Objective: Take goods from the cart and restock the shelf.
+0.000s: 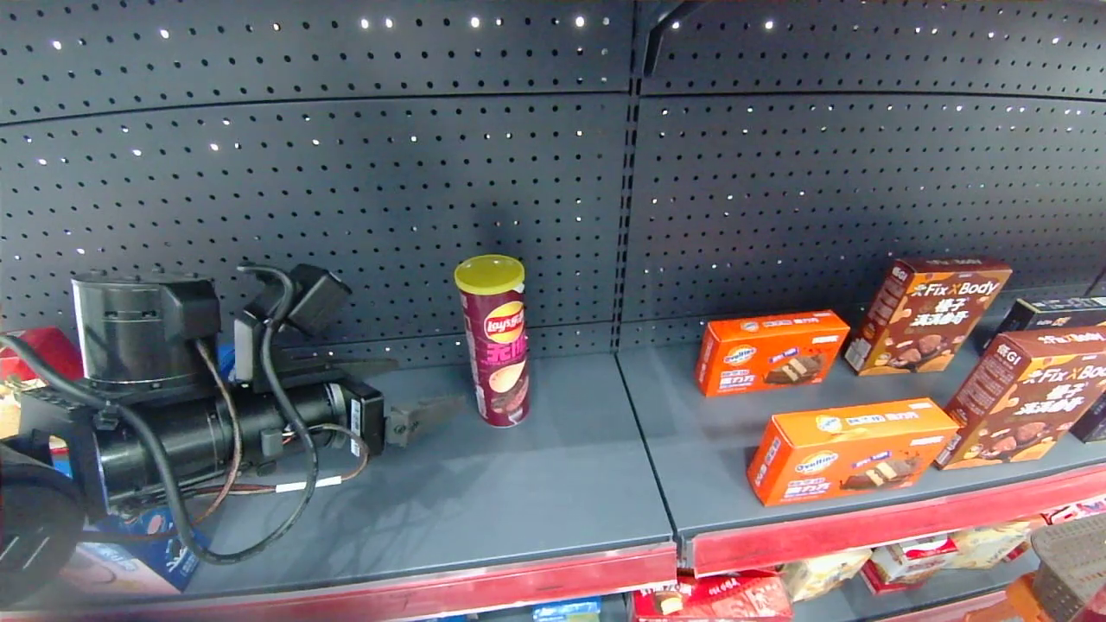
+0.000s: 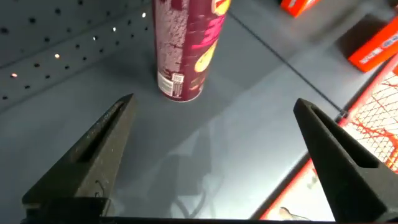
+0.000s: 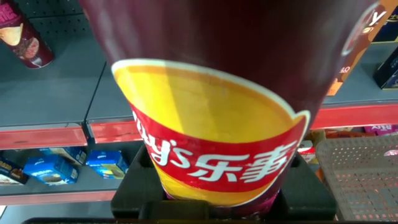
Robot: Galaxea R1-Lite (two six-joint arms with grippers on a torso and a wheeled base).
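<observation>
While upright on the shelf point(image 1: 536, 484), maroon yellow-lidded can point(image 1: 497, 341) near wide-open empty left claw point(image 2: 214, 102); twin can point(image 3: 211, 124) in right claw point(image 3: 298, 190)'s grip.

A shop, no question: this is a snack aisle. In front of me runs a dark grey metal shelf point(image 1: 518, 484) backed by a perforated panel point(image 1: 346, 173) full of peg holes, the usual retail fitting, with a red strip point(image 1: 864, 523) along its front edge. Packaged goods face outward. A crisp can point(image 1: 494, 341) stands upright under a yellow lid, orange snack boxes point(image 1: 769, 350) lie flat in the next bay, and brown boxes point(image 1: 926, 313) stand near them. Look lower and there's another tier, with red packs point(image 1: 717, 598) and blue boxes point(image 3: 53, 168) set out in rows. Off to the side sits a plastic mesh basket point(image 3: 360, 168).
</observation>
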